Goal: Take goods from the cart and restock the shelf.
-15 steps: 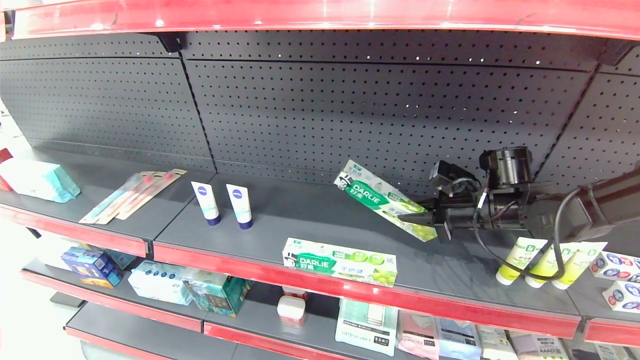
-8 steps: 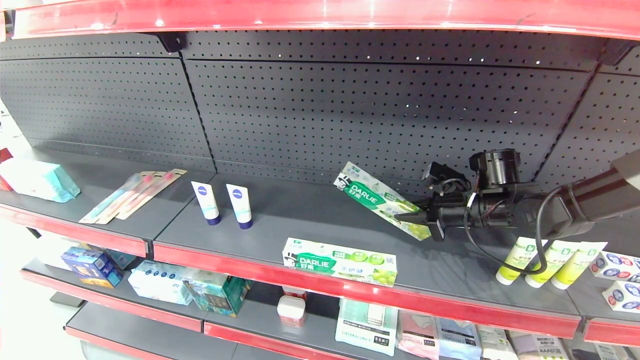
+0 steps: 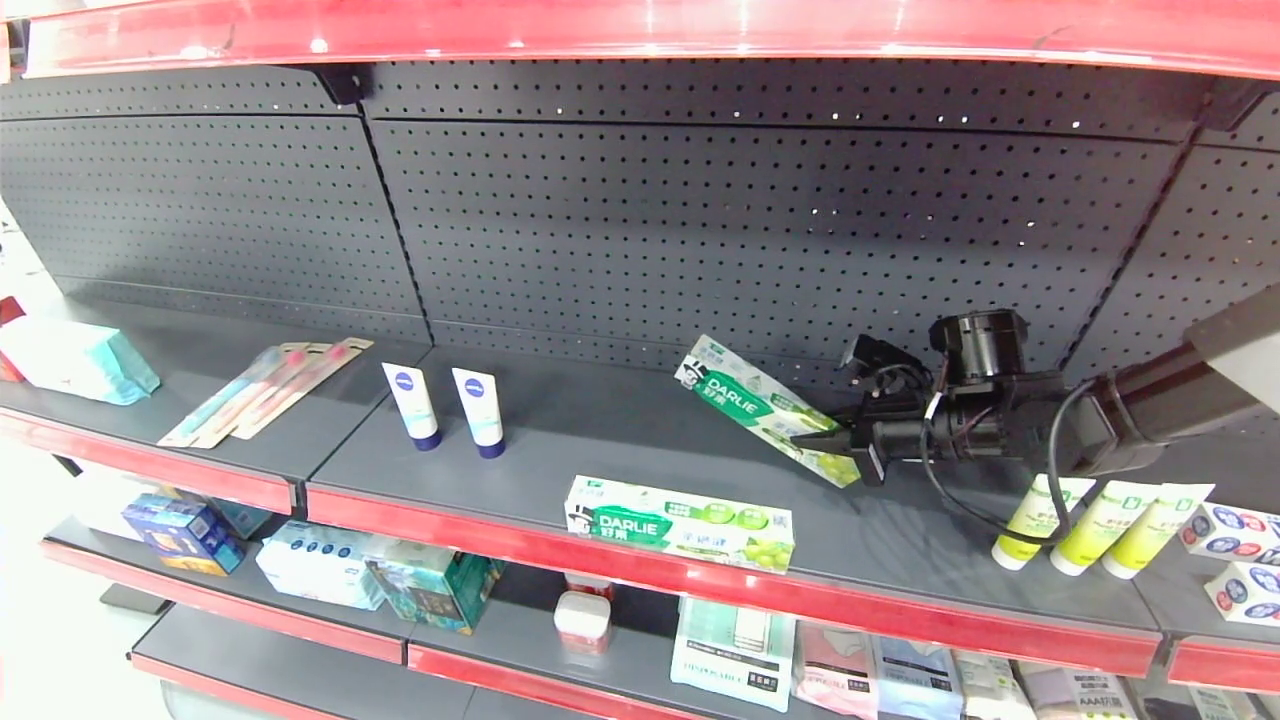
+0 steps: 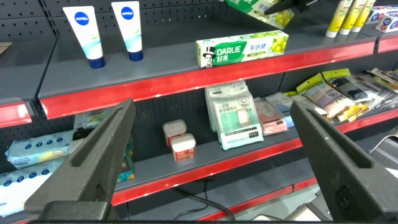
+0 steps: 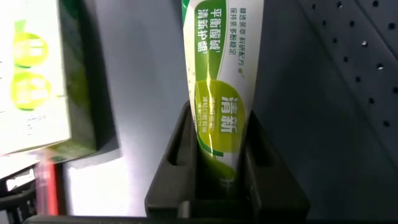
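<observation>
Fingers of the right tool point(image 3: 825, 440) are clenched on one end of a toothpaste box point(image 3: 760, 400). The box is over the back part of the shelf point(image 3: 600, 420), tilted, with its far end up near the back wall. Since a second ago the tool has slid a little to the left, and the box's far end has dipped lower. Its held end is hidden between the fingers, and I cannot tell if it touches the shelf. A second toothpaste box point(image 3: 680, 522) lies flat at the shelf's front edge. Both have green and white print. The left tool point(image 4: 211, 106) is spread wide and holds nothing, out in front of the shelves.
</observation>
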Tool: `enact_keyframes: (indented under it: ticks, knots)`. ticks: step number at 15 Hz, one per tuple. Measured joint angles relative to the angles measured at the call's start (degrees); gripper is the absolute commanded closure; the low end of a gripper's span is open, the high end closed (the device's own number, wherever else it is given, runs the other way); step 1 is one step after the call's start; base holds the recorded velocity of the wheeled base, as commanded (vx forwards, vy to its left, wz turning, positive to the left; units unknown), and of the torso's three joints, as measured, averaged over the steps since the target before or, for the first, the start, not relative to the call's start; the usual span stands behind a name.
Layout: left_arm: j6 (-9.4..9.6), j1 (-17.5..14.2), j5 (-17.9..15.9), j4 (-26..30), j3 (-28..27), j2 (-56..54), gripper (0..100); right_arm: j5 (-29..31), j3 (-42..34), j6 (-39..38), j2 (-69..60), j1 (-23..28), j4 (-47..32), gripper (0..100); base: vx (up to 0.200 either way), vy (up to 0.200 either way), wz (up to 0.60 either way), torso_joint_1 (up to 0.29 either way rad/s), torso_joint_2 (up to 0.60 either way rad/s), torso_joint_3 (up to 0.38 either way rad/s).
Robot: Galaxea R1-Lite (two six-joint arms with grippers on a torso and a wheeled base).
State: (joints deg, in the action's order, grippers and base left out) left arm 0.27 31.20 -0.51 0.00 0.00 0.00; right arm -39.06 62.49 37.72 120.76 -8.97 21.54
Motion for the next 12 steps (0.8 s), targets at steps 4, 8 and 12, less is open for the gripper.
enact_keyframes:
  ticks: [4,8,12]
  knots:
    - [0.00,0.00,0.00,0.00,0.00,0.00,0,0.61,1.45,0.05,1.40,-0.76,-0.04,100,0.000,0.000,0.00,0.000,0.00,0.000]
    - [0.00,0.00,0.00,0.00,0.00,0.00,0,1.18,2.78,0.05,2.61,-1.55,-0.11,100,0.000,0.000,0.00,0.000,0.00,0.000]
    - [0.00,0.00,0.00,0.00,0.00,0.00,0,1.48,3.24,0.13,3.24,-2.77,-0.12,100,0.000,0.000,0.00,0.000,0.00,0.000]
